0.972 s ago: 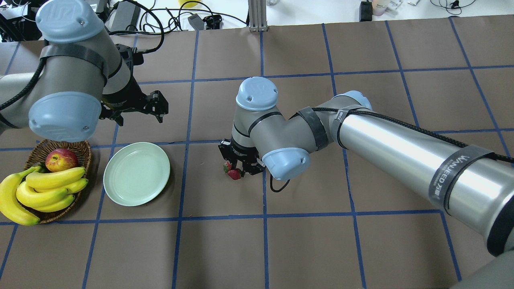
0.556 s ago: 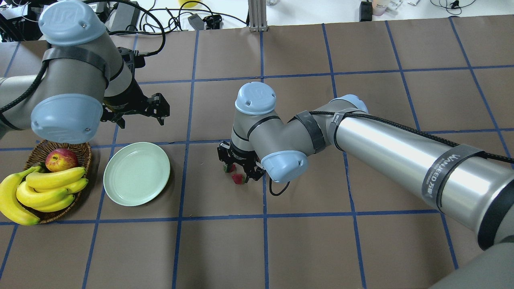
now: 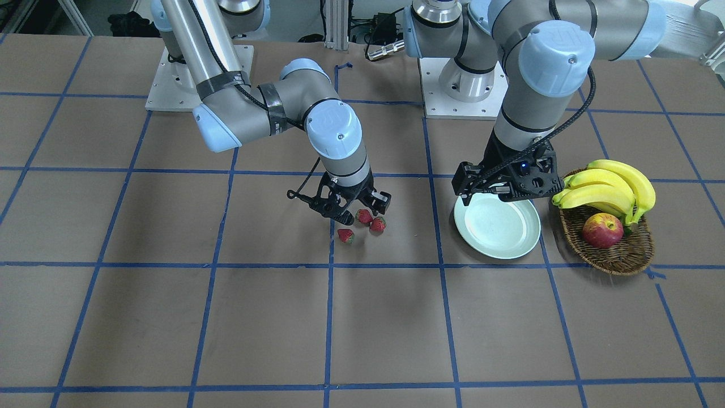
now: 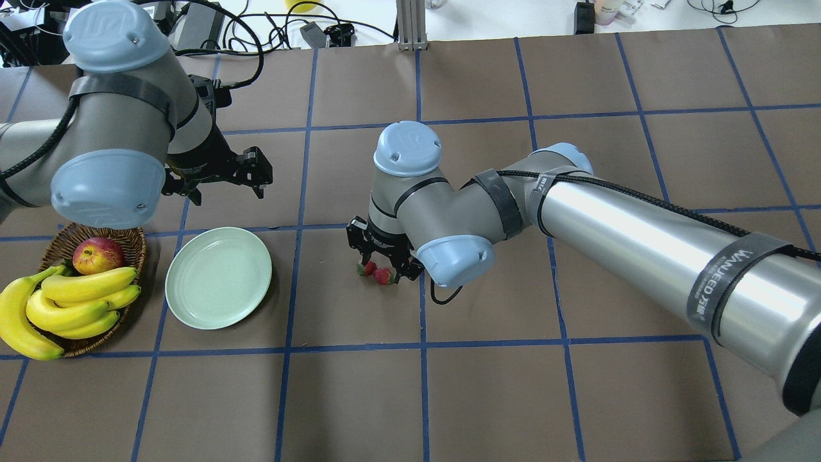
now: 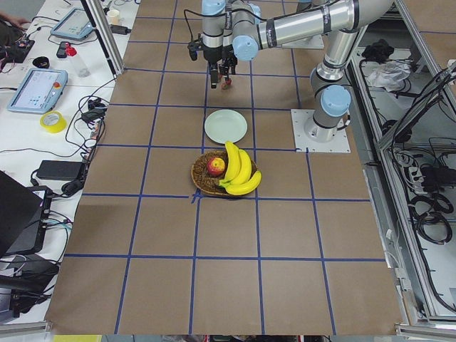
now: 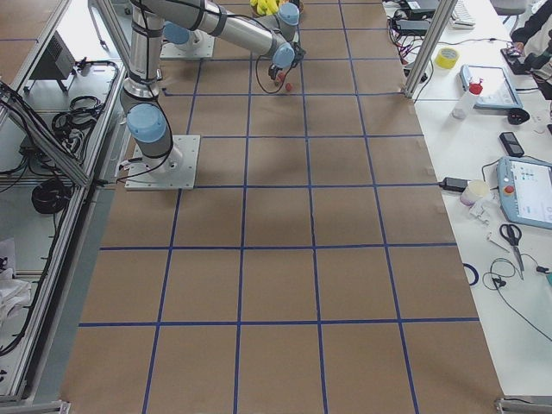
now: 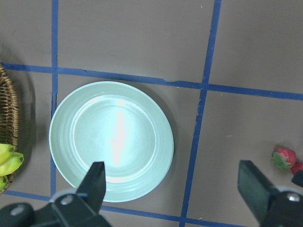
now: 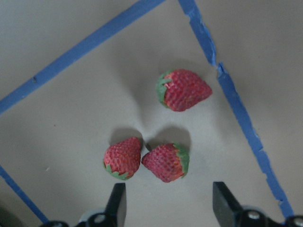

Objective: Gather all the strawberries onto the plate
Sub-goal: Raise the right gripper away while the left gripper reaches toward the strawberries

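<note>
Red, green-capped small strawberries (image 8: 165, 162) lie on the brown paper counter (image 4: 487, 385) just beneath the spread right hand (image 8: 169, 203), which has probably just let one go.

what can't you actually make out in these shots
- Overhead view: only two strawberries show. The right arm hides the third.
- Left wrist view: one berry is whole, a second is cut off at the right edge, and the basket is cut off at the left edge.
- Both side views: the strawberries are specks, too small to count.
</note>
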